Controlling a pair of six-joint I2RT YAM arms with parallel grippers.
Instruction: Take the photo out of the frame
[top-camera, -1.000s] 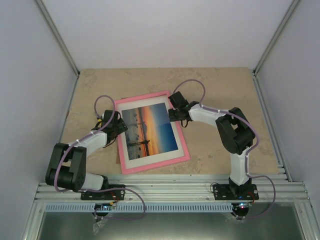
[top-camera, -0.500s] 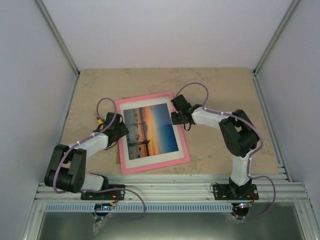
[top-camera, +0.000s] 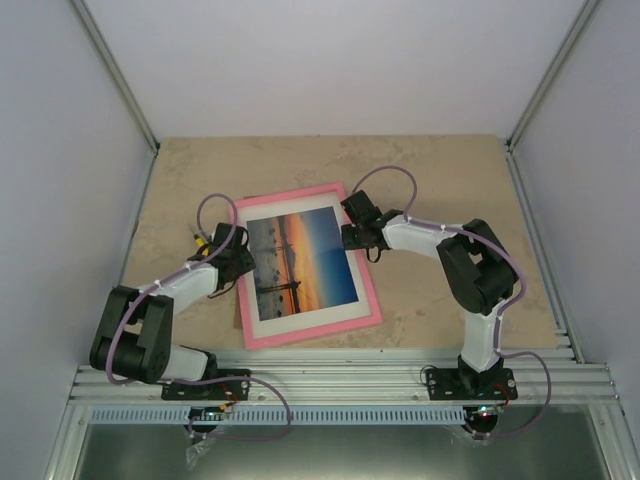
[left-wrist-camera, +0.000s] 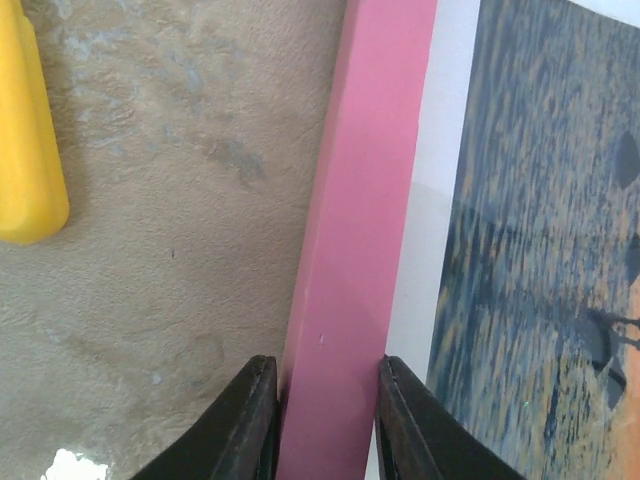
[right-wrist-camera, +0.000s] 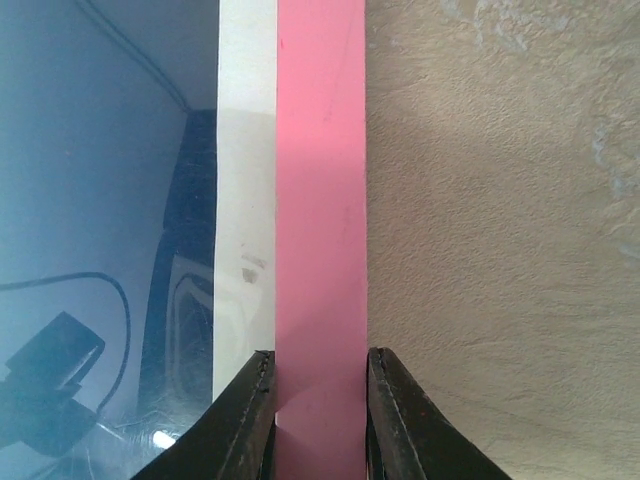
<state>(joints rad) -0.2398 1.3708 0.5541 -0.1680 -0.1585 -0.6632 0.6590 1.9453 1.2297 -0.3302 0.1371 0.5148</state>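
Left wrist view: L pincer (left-wrist-camera: 325, 385) is pinching frame (left-wrist-camera: 350, 250)'s left pink rail, jaws narrow; R pincer (right-wrist-camera: 320, 375) is gripping the right rail likewise. Frame is lying on bench (top-camera: 430, 170), photo (top-camera: 300, 260) inside, face up. Step: securing frame; next prob. lifting it off photo.

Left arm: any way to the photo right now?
Probably not. The left claw is shut on the rail of the frame, and the photo sits face up inside, apparently under glass, judging by reflections in the right wrist view. Only its covered front shows.
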